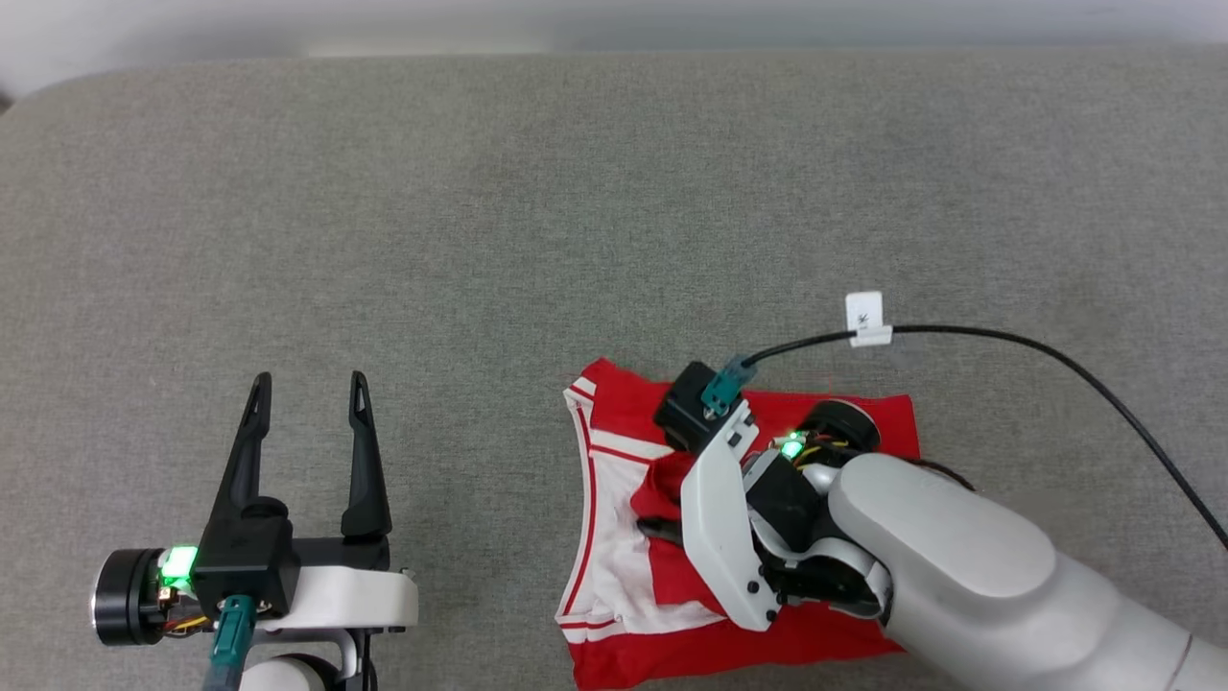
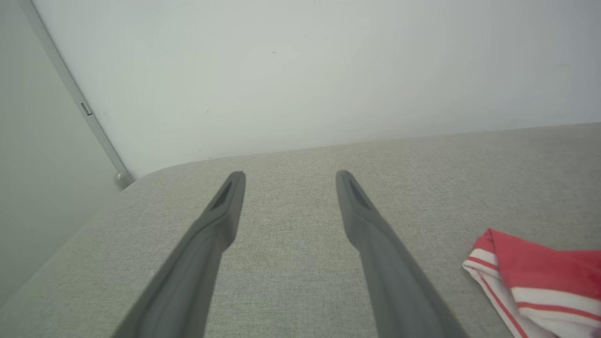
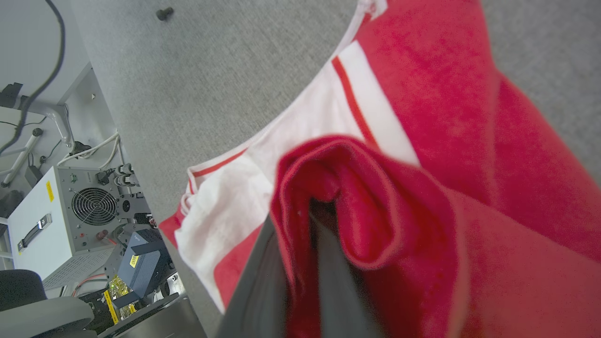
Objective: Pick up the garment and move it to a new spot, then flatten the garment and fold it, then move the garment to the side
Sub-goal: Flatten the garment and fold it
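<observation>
The garment (image 1: 624,547), red with white panels and red-and-white striped trim, lies folded into a rough rectangle at the front right of the grey surface. Its letters and numbers are hidden. My right gripper (image 1: 662,518) reaches over it from the right. In the right wrist view this gripper (image 3: 310,220) is shut on a raised fold of the garment (image 3: 422,141), whose red fabric wraps over one finger. My left gripper (image 1: 309,384) rests open and empty at the front left, well apart from the shirt. Past that gripper (image 2: 289,176), a garment corner (image 2: 540,281) lies at the lower right.
A black cable with a white tag (image 1: 866,319) arcs over the grey padded surface (image 1: 576,192) behind the garment. A pale wall stands behind the far edge. Off the surface's edge sit a grey fan box (image 3: 70,220) and other equipment.
</observation>
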You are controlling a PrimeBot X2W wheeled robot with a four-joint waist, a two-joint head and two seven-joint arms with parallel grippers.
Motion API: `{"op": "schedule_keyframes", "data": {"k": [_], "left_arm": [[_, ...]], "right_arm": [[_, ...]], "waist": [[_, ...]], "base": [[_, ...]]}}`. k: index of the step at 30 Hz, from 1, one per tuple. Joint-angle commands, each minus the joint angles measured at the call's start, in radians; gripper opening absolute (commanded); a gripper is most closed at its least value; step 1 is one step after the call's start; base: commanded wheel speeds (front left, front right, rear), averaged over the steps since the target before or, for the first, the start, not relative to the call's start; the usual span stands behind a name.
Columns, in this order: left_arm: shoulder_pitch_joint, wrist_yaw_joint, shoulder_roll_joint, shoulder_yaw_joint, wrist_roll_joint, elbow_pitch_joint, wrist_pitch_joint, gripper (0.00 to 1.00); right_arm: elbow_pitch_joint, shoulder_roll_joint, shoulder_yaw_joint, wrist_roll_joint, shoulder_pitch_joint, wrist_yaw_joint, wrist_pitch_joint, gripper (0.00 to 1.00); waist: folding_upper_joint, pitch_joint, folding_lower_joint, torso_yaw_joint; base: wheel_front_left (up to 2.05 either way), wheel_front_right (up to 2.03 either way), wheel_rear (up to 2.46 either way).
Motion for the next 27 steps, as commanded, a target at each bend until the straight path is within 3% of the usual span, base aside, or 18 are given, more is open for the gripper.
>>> {"op": "schedule_keyframes", "data": {"k": [1, 5, 6, 8, 9, 16, 21, 24, 27], "left_arm": [[-0.013, 0.000, -0.004, 0.001, 0.004, 0.003, -0.005, 1.00], [-0.015, 0.000, -0.009, 0.005, 0.003, 0.009, -0.005, 1.00], [-0.009, 0.000, -0.007, 0.010, 0.003, 0.010, -0.005, 1.00], [0.007, 0.000, -0.004, 0.018, 0.001, 0.011, -0.005, 1.00], [0.013, -0.001, -0.003, 0.021, 0.000, 0.012, -0.005, 1.00], [0.047, -0.011, 0.002, 0.043, -0.004, 0.008, -0.005, 1.00], [0.067, -0.015, 0.003, 0.052, 0.001, -0.002, -0.004, 1.00], [0.084, -0.013, 0.003, 0.058, 0.004, -0.005, -0.004, 1.00], [0.095, -0.011, 0.002, 0.061, 0.005, -0.009, -0.004, 1.00]], "right_arm": [[0.029, 0.009, 0.016, -0.008, -0.012, 0.000, -0.009, 0.00], [0.099, 0.025, 0.047, 0.003, -0.012, -0.001, -0.071, 0.00], [0.103, 0.027, 0.048, 0.008, -0.018, -0.001, -0.091, 0.04], [0.093, 0.020, 0.050, 0.020, -0.033, -0.001, -0.131, 0.48], [0.078, 0.013, 0.051, 0.028, -0.039, -0.001, -0.156, 1.00], [-0.005, -0.086, 0.004, -0.001, -0.069, -0.001, -0.385, 1.00], [0.033, -0.134, -0.162, -0.096, -0.036, -0.001, -0.627, 1.00], [0.093, -0.121, -0.308, -0.174, 0.009, -0.001, -0.771, 1.00], [0.119, -0.108, -0.406, -0.244, 0.039, -0.001, -0.820, 1.00]], "waist": [[0.0000, 0.004, -0.0001, 0.004], [0.0000, 0.000, -0.0001, 0.004], [0.0000, -0.006, -0.0001, -0.001], [0.0000, -0.020, -0.0001, -0.011], [0.0000, -0.028, -0.0001, -0.015], [0.0000, -0.089, -0.0001, -0.056], [0.0000, -0.120, -0.0001, -0.084], [0.0000, -0.138, -0.0001, -0.100], [0.0000, -0.147, -0.0001, -0.110]], "base": [[0.00, 0.00, 0.00], [0.00, 0.00, 0.00], [0.00, 0.00, 0.00], [0.00, 0.00, 0.00], [0.00, 0.00, 0.00], [0.00, 0.00, 0.00], [0.00, 0.00, 0.00], [0.00, 0.00, 0.00], [0.00, 0.00, 0.00]]}}
